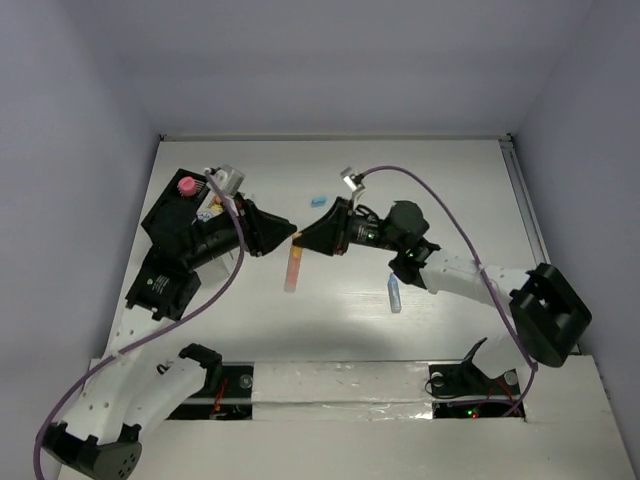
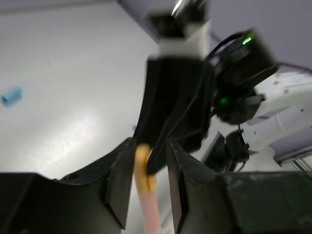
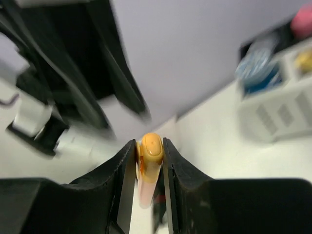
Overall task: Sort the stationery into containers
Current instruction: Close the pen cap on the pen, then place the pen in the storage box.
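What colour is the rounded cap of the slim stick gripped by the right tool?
Orange: the stick's rounded cap shows best in the right wrist view.

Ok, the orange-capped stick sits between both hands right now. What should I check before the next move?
1. Right hand clamped on the orange-capped stick: ok.
2. Left hand open around the stick, with a gap on one side only: ok.
3. Stick's lower end off the table: cannot tell.
4. Black tray and white box free for a drop: cannot tell, the left arm lies over much of them in the top view.
5. Blue stick and small blue piece lying clear of both hands: ok.
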### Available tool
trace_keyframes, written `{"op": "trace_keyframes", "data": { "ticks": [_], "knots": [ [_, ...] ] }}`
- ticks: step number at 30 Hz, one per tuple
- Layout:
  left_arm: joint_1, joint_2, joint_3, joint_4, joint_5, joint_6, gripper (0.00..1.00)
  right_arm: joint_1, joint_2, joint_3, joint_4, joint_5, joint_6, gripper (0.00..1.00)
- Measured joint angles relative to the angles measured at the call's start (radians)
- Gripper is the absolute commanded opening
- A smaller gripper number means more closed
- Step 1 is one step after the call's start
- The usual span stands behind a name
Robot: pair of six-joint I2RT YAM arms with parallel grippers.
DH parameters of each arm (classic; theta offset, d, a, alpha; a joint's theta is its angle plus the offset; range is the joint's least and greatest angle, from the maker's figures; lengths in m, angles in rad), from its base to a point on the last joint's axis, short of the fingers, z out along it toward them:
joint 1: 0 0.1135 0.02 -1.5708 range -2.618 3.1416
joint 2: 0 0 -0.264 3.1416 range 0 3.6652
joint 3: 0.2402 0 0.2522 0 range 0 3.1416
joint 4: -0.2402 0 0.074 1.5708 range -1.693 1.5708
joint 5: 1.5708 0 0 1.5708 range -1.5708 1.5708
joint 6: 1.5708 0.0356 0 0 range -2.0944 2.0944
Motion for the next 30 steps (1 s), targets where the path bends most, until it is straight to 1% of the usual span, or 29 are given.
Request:
{"op": "trace_keyframes", "data": {
  "ticks": [2,4,7,8,10,11,13,15,17,18,23,26,30],
  "knots": [
    [0.009,-0.048,-0.004,0.059,-0.049,0.008,0.32,0.006,0.057,0.005,-0.014,-0.059,0.048,0.00],
    [0.010,-0.093,-0.010,0.085,-0.089,0.020,0.34,0.007,0.115,0.014,-0.013,-0.098,0.106,0.00],
    [0.010,-0.145,-0.015,0.073,-0.136,0.045,0.44,-0.006,0.199,0.068,0.008,-0.121,0.191,0.00],
    [0.010,-0.158,-0.015,0.064,-0.151,0.054,0.52,-0.010,0.220,0.093,0.011,-0.123,0.209,0.00],
    [0.010,-0.176,-0.015,0.032,-0.190,0.078,0.57,-0.023,0.252,0.148,0.019,-0.124,0.233,0.00],
    [0.010,-0.184,-0.015,0.012,-0.213,0.087,0.63,-0.027,0.265,0.177,0.026,-0.125,0.239,0.00],
    [0.010,-0.206,-0.015,-0.026,-0.259,0.106,0.70,-0.040,0.293,0.239,0.025,-0.125,0.241,0.00],
    [0.010,-0.236,-0.015,-0.055,-0.312,0.124,0.87,-0.052,0.327,0.306,0.028,-0.121,0.238,0.00],
    [0.010,-0.270,-0.015,-0.079,-0.368,0.136,0.96,-0.063,0.367,0.369,0.018,-0.109,0.217,0.00],
    [0.010,-0.294,-0.015,-0.087,-0.399,0.142,0.99,-0.066,0.390,0.409,0.003,-0.102,0.197,0.00],
    [0.010,-0.422,-0.044,-0.068,-0.563,0.164,0.99,-0.075,0.539,0.669,-0.140,-0.031,0.056,0.00],
    [0.010,-0.482,-0.102,-0.049,-0.668,0.169,0.99,-0.076,0.639,0.832,-0.232,0.014,-0.039,0.00],
    [0.010,-0.513,-0.201,-0.035,-0.776,0.167,0.99,-0.078,0.782,1.071,-0.357,0.075,-0.145,0.00]
  ]
}}
